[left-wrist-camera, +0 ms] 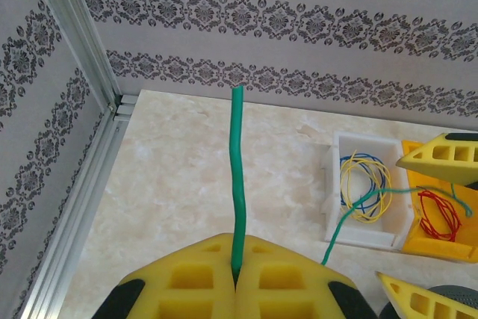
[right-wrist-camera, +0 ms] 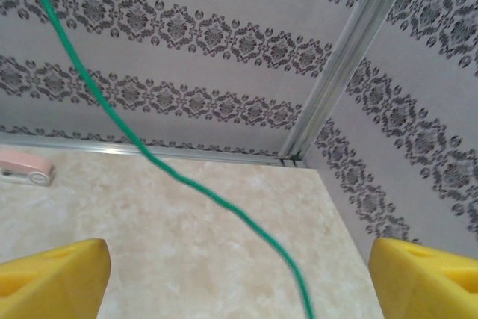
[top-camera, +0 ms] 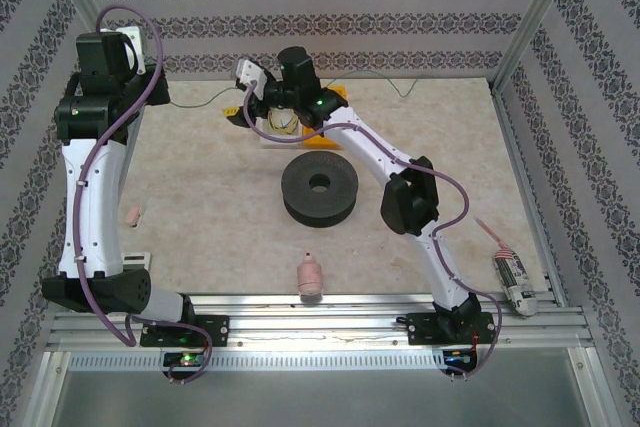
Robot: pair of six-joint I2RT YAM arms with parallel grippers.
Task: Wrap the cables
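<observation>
Green thread-thin cable (left-wrist-camera: 237, 169) is what we've got pinched in the left gripper (left-wrist-camera: 237, 252), its yellow fingers (left-wrist-camera: 194, 282) squeezed together on it. Another stretch runs across the white plastic tray (left-wrist-camera: 333, 184) holding coiled yellow cable (left-wrist-camera: 347, 184). Our right gripper (right-wrist-camera: 239, 267) sits wide apart, green strand passing between its fingers, touching neither as far as we see.

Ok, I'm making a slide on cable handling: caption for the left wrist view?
Left hand shut on the green cable, a white tray of yellow and blue wire loops nearby.
</observation>
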